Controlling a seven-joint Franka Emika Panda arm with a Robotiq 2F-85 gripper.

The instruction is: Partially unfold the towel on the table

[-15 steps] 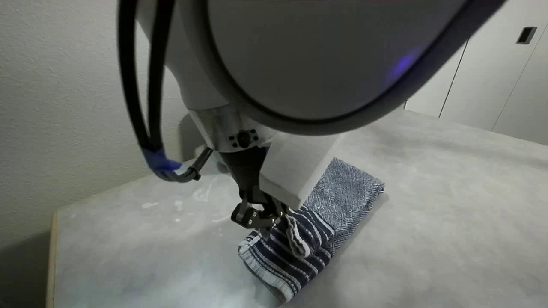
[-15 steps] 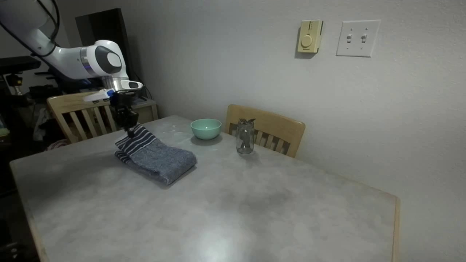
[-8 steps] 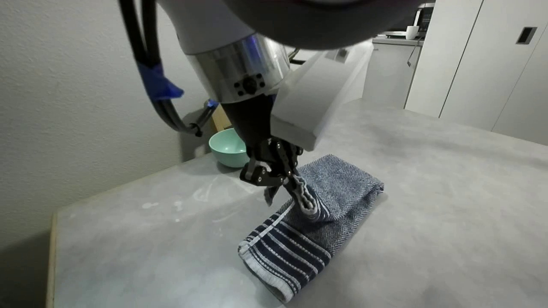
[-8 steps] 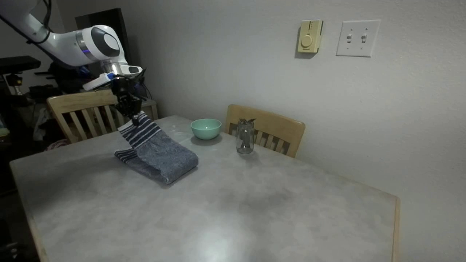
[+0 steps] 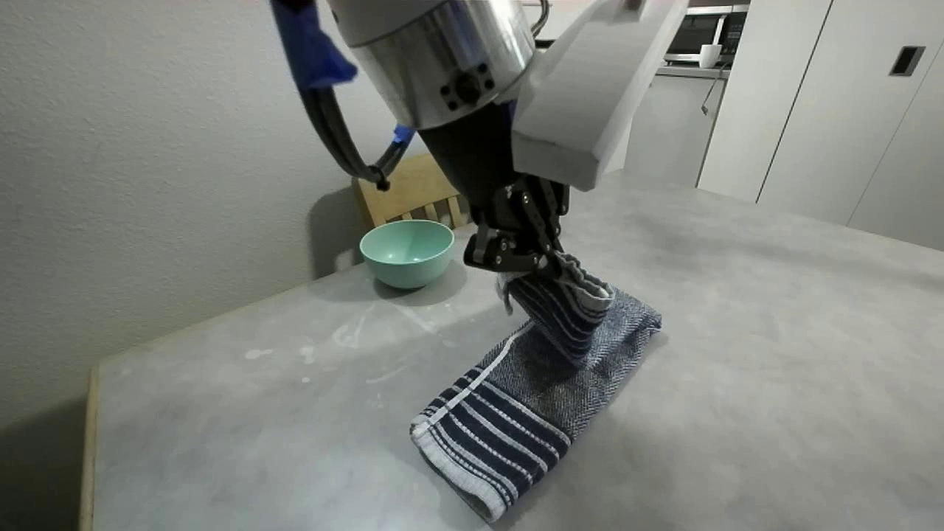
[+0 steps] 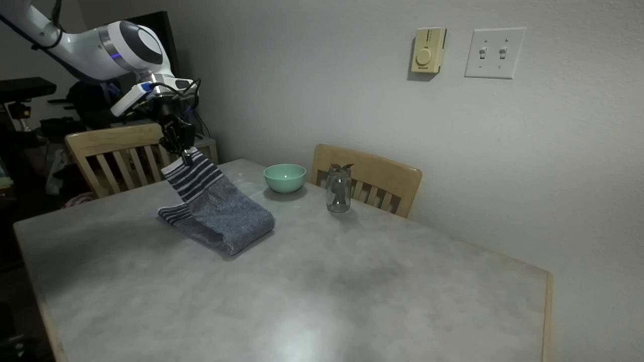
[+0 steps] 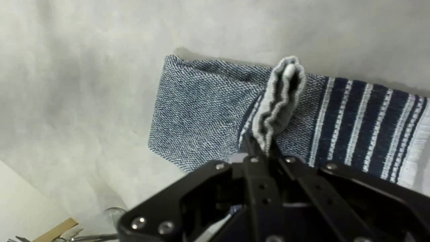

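The grey-blue towel lies folded on the light grey table. It shows in both exterior views (image 5: 494, 428) (image 6: 231, 221) and in the wrist view (image 7: 198, 107). The table also shows in both exterior views (image 5: 243, 413) (image 6: 327, 286). My gripper is shut on the upper layer's striped end in both exterior views (image 5: 549, 271) (image 6: 187, 158) and in the wrist view (image 7: 265, 148). That end is lifted and bunched between the fingertips, tilted up above the table. The lower layer, with navy and white stripes at its end, lies flat and uncovered beneath. The fingertips are partly hidden by cloth.
A teal bowl stands near the wall behind the towel in both exterior views (image 5: 407, 254) (image 6: 285, 179). A glass jar (image 6: 338, 193) with cutlery stands beyond it. Wooden chairs (image 6: 377, 163) stand at the table's edges.
My gripper has risen, carrying the towel's striped end up and back towards the towel's plain end. More of the lower striped layer is uncovered. The bowl is now unblocked in both exterior views.
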